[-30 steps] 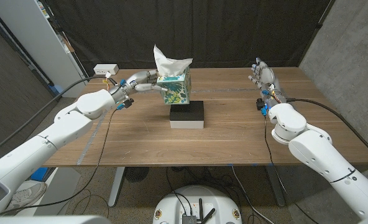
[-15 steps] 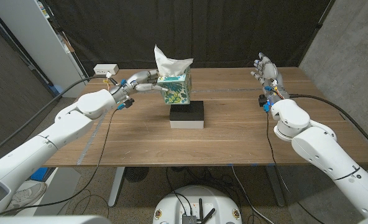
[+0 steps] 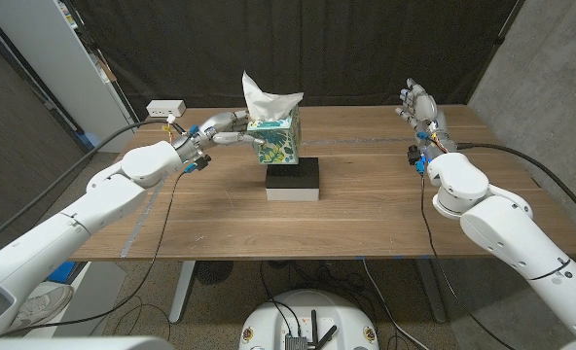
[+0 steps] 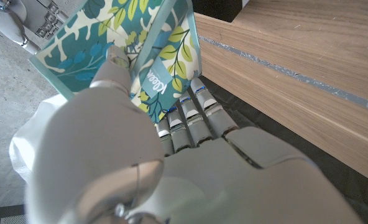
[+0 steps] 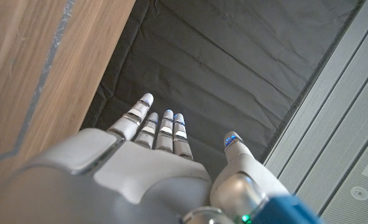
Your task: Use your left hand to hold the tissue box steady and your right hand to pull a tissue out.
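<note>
The left hand (image 3: 213, 129) is clamping its fingers on the teal leaf-patterned cardboard tissue box (image 3: 273, 140), bracing it; the right hand (image 3: 419, 109) is hovering, fingers apart.

Brown wooden table (image 3: 346, 209): matt, grained. Teal leaf-print cardboard tissue box (image 3: 274, 139): smooth. White tissue (image 3: 264, 97): soft, crumpled paper. Black backdrop (image 3: 346, 49): wrinkled cloth.

A black and white block (image 3: 293, 180) is sitting in the middle of the tabletop (image 3: 346, 214). A white power strip (image 3: 165, 108) is lying at its far left corner.
</note>
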